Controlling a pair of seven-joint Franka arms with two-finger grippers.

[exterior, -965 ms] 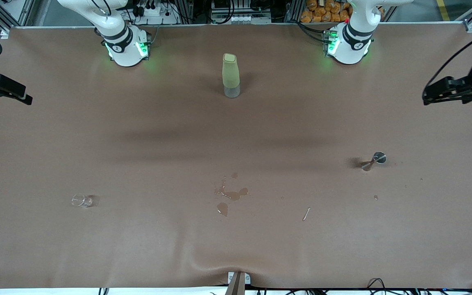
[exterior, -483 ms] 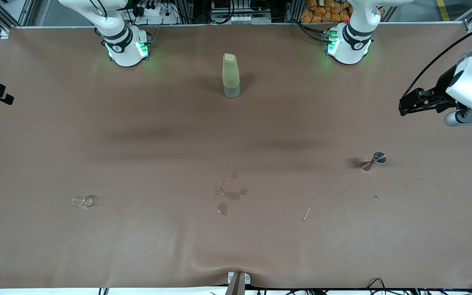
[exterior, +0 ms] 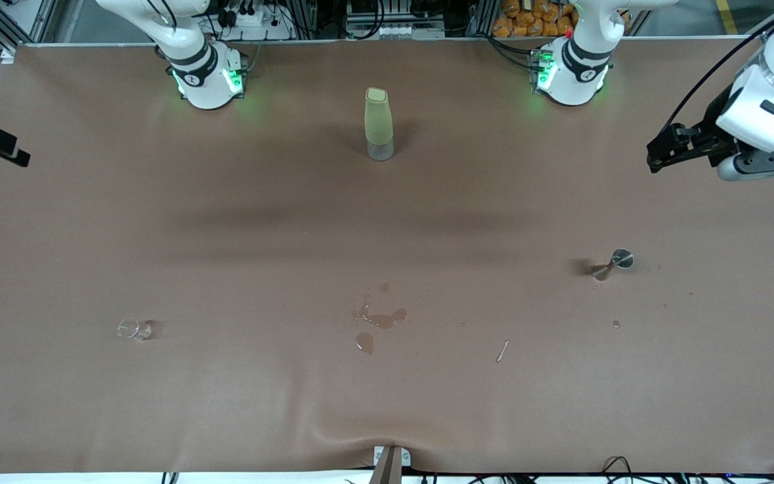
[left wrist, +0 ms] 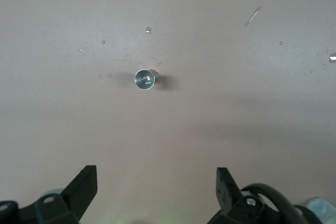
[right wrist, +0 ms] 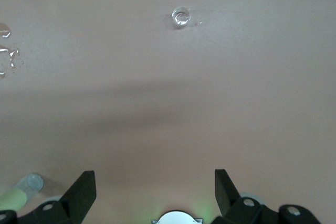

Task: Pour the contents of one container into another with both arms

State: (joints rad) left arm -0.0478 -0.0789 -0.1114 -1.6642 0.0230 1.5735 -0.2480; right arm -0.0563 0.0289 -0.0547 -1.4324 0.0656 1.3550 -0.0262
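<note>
Grippers high over table ends: left gripper (left wrist: 155, 192) open-fingered, right gripper (right wrist: 155, 192) likewise

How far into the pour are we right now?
Done: nothing; only puddles mark the table. In hand: nothing. The left gripper and right gripper hang open at their ends of the table. Left: grasping the metal jigger and clear glass, then pouring. The green bottle stands untouched between the bases.

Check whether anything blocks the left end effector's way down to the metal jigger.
Nothing visible does. The left end effector, open, is over the left arm's end of the table; only bare mat and a few droplets lie between it and the metal jigger.
</note>
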